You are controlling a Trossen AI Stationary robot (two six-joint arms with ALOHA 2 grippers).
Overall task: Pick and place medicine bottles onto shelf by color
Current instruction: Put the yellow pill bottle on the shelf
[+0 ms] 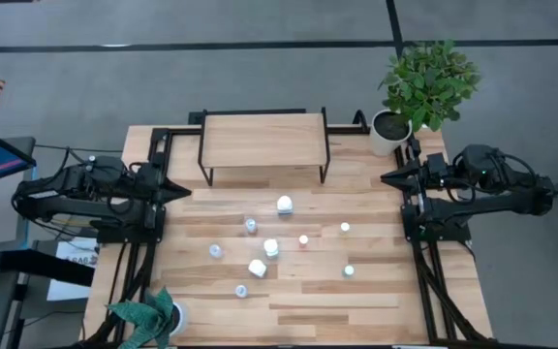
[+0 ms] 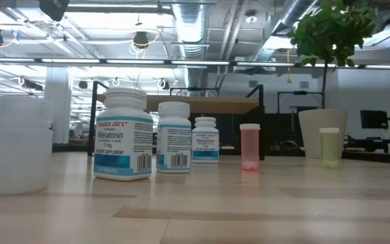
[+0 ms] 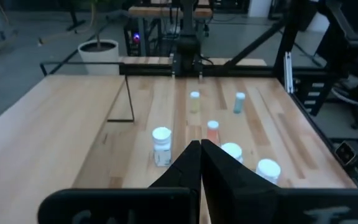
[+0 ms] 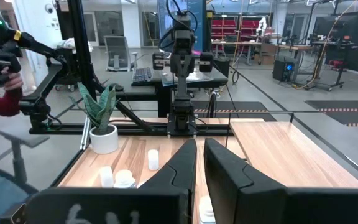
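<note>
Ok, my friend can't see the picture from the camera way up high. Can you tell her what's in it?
Nine small medicine bottles stand scattered on a wooden table, none yet on the empty shelf at its far edge. The left gripper and right gripper wait at the table's sides, holding nothing. A leafy plant and a smaller plant sit at opposite corners.

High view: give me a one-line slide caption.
Medicine bottles scattered mid-table before an empty shelf; left gripper and right gripper wait at the table's sides.
</note>
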